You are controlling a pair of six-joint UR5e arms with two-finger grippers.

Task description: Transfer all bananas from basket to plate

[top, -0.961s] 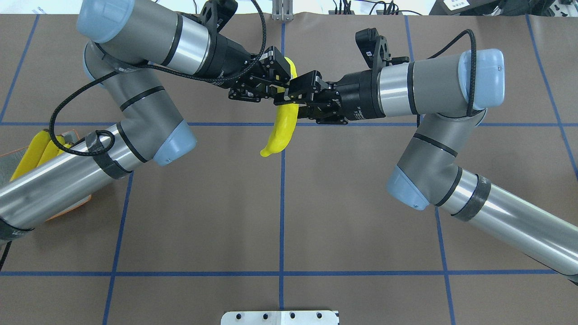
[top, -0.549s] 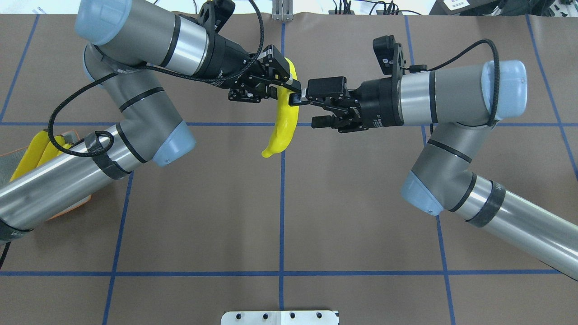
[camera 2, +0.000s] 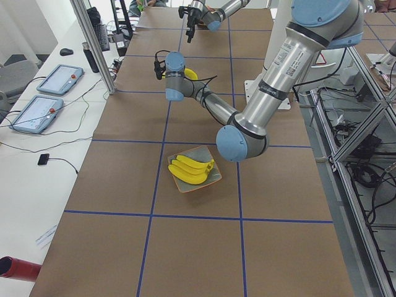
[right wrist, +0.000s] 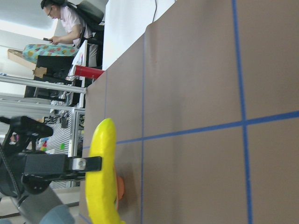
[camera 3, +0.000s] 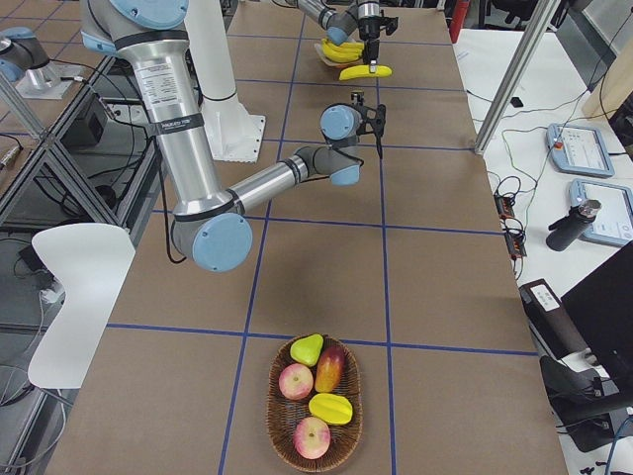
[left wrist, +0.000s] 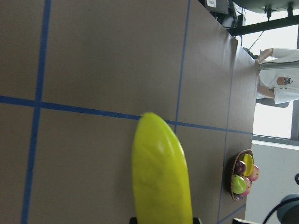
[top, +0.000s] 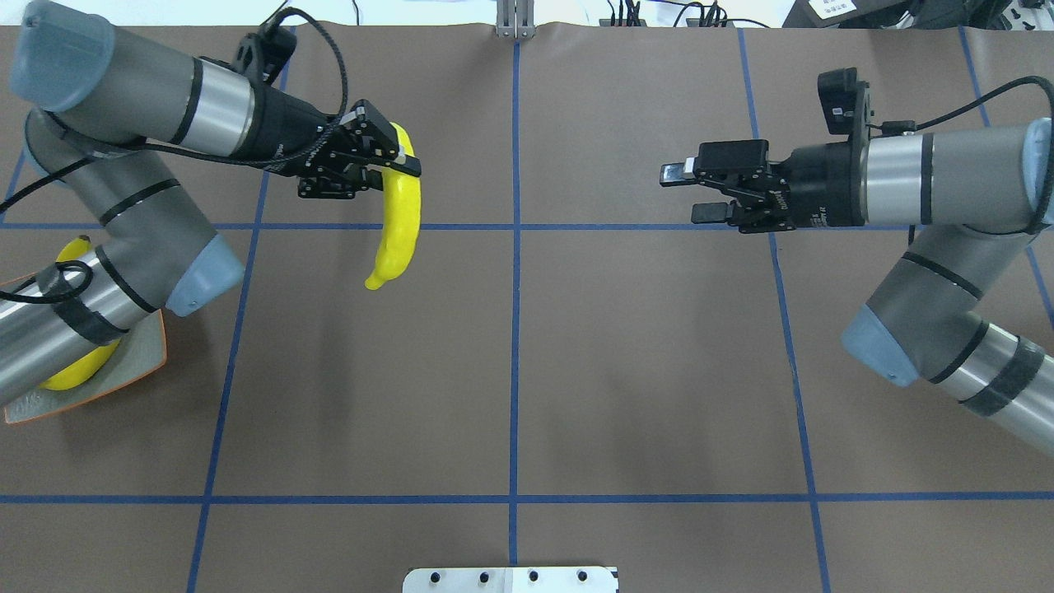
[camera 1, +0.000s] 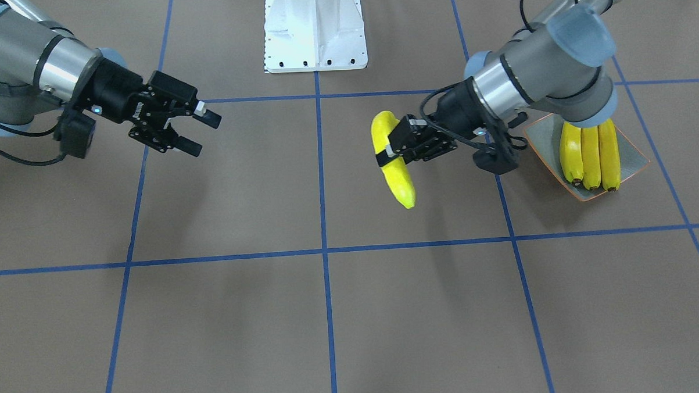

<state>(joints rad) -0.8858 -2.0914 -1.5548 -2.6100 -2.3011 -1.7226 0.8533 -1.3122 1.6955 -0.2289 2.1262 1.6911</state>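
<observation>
At the far left of the overhead view sits the square grey-green plate [top: 138, 356] with its thin orange rim, partly hidden under the left arm. The front-facing view shows it better: three bananas [camera 1: 590, 153] lie on it side by side, touching one another, dark tips pointing the same way.

Next along, the left gripper [top: 399, 167] is clamped on the fourth banana [top: 398, 226]. One finger crosses the fruit's upper part and the rest curves down towards the robot. It is held off the brown table cover [top: 510, 371], and its free tip hangs over a square just past a blue tape line. That makes four bananas in all: three on the plate and one in the air beside it, well clear of the plate's rim.

Across the central tape line, well apart from the left gripper, the right gripper [top: 678, 195] points towards it. Its two fingers are spread wide, with nothing between them.

Furthest right, at the table end on the robot's right and seen only from the right side camera and the left wrist camera, stands one oval wicker basket [camera 3: 354, 427]. It holds five pieces of fruit: one green pear [camera 3: 307, 348], one red-and-yellow mango [camera 3: 331, 366], two pinkish apples [camera 3: 295, 381] and one yellow fruit [camera 3: 331, 408] of a kind I cannot tell.
</observation>
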